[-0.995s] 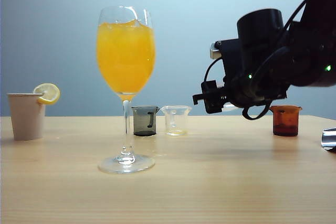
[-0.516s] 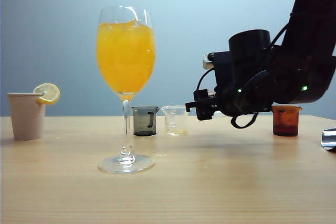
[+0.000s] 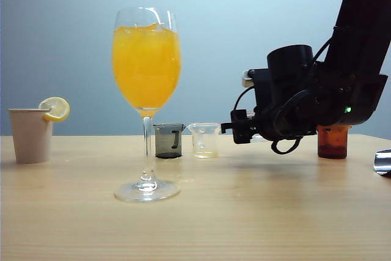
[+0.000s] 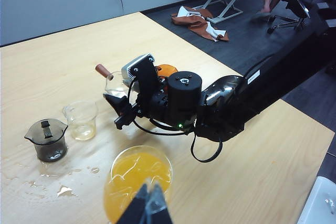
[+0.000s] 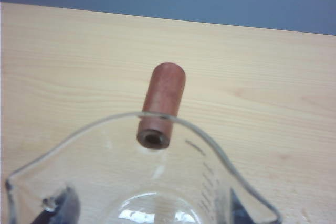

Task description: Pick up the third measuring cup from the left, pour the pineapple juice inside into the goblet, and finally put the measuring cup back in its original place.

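Observation:
The third measuring cup (image 5: 157, 182), clear with a reddish-brown handle (image 5: 160, 103), sits between the fingers of my right gripper (image 5: 149, 211), which is shut on it. No pineapple juice shows inside it. In the left wrist view the cup (image 4: 114, 83) hangs low over the table, between the clear cup and the amber one. In the exterior view the right gripper (image 3: 239, 128) hides it. The goblet (image 3: 146, 59), full of orange drink, stands left of centre. My left gripper (image 4: 149, 199) is shut and empty, held well above the table, away from the goblet.
A dark grey cup (image 3: 168, 140) and a clear cup (image 3: 204, 139) stand behind the goblet. An amber cup (image 3: 333, 142) is at the right, a paper cup with a lemon slice (image 3: 30, 134) at the far left. Spilled drops (image 4: 58, 190) lie on the wood.
My right arm has come down towards the table with the measuring cup, first shifting left and then slightly back right. The goblet and the other cups have not moved.

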`<state>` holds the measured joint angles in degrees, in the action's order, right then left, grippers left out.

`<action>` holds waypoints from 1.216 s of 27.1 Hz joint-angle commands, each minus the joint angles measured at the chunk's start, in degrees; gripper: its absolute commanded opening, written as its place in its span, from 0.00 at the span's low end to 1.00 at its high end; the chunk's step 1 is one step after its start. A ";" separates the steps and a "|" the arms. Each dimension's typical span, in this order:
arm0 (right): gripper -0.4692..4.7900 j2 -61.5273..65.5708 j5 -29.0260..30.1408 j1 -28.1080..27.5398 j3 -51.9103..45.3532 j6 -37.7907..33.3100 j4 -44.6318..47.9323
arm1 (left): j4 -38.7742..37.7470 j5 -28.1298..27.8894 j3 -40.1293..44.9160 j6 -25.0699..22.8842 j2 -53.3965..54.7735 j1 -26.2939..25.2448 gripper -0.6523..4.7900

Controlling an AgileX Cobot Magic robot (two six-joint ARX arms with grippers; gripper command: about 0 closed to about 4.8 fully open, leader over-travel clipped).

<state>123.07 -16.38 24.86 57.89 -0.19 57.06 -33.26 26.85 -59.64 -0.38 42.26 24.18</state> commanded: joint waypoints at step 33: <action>0.66 1.49 6.25 -1.25 1.36 -0.98 -3.78 | 0.57 0.35 -0.24 -0.04 -0.04 -0.11 0.11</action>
<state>124.77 -10.28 23.57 59.00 -0.86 52.38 -33.28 26.85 -59.64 -0.38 42.28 24.18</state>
